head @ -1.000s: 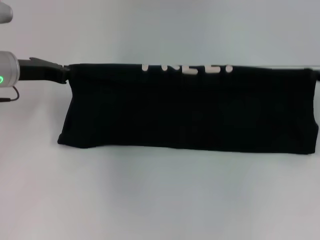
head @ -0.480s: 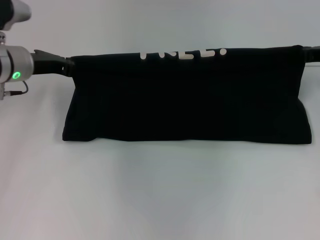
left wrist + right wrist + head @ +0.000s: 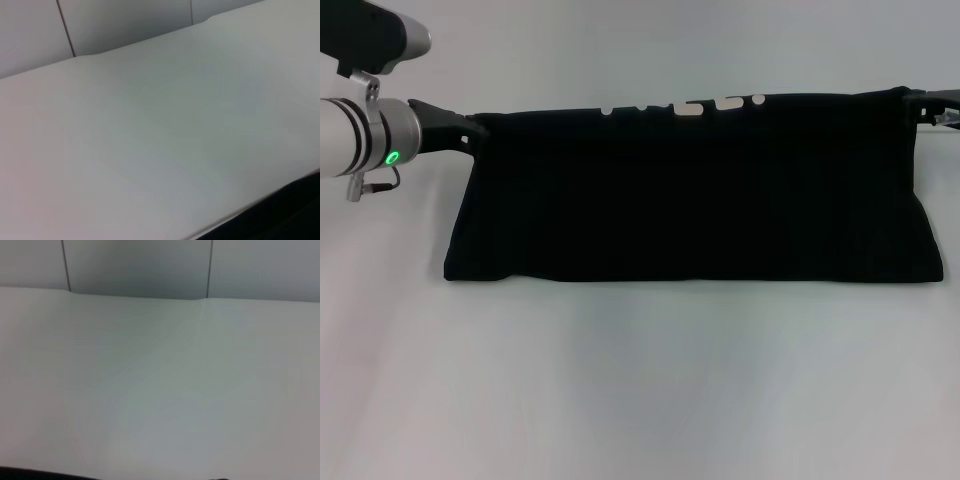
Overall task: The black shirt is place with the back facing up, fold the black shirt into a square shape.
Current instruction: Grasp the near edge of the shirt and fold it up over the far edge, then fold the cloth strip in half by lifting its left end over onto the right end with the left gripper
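Where the left gripper (image 3: 475,128) enters at the far left of the head view: pinched on the shirt's upper left corner, jaws narrow on the cloth, silver wrist and green lamp behind.

Shirt (image 3: 690,195): centre of table (image 3: 640,390); black, already doubled into a long band; long axis crosswise, left to right. Upper edge raised and stretched between both grippers, slightly higher at the right; lower edge flat on the tabletop, nearer the robot. Row of white marks (image 3: 682,106) along the top fold, partly hidden.

Right gripper (image 3: 920,100): far right edge of the head view, level with the upper right corner, seemingly clamped on it; finger state not fully legible, judged from the taut edge.

Wrist views: bare tabletop and back wall panels; dark cloth only at one border of each.

Judgement: held edge farther from the robot than the resting edge, equally shared by both arms; next move likely lays it down and releases it, both ends kept level to avoid a skewed fold.
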Robot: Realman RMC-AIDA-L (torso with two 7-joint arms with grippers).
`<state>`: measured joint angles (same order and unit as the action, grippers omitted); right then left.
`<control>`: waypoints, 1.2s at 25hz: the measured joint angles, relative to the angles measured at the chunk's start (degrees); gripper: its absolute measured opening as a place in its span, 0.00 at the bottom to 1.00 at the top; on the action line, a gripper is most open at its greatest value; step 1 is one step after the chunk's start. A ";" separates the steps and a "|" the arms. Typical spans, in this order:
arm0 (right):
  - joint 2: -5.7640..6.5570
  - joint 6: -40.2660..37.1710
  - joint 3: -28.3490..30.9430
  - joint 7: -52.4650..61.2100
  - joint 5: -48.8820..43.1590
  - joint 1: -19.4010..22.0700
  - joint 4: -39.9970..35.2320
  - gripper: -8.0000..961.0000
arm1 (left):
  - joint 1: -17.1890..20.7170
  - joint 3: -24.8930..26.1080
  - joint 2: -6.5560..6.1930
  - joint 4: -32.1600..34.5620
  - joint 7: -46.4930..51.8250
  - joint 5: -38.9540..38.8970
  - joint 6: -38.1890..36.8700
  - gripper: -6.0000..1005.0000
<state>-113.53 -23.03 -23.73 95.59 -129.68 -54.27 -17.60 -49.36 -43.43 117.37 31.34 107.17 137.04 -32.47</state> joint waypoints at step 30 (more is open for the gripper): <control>0.72 -9.39 -2.36 5.48 2.81 3.87 -3.49 0.45 | -0.35 0.34 1.29 0.34 0.98 0.05 7.08 0.59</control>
<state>-112.80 -32.42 -26.10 101.06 -126.87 -50.40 -21.09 -49.71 -43.09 118.66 31.68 108.15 137.10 -25.39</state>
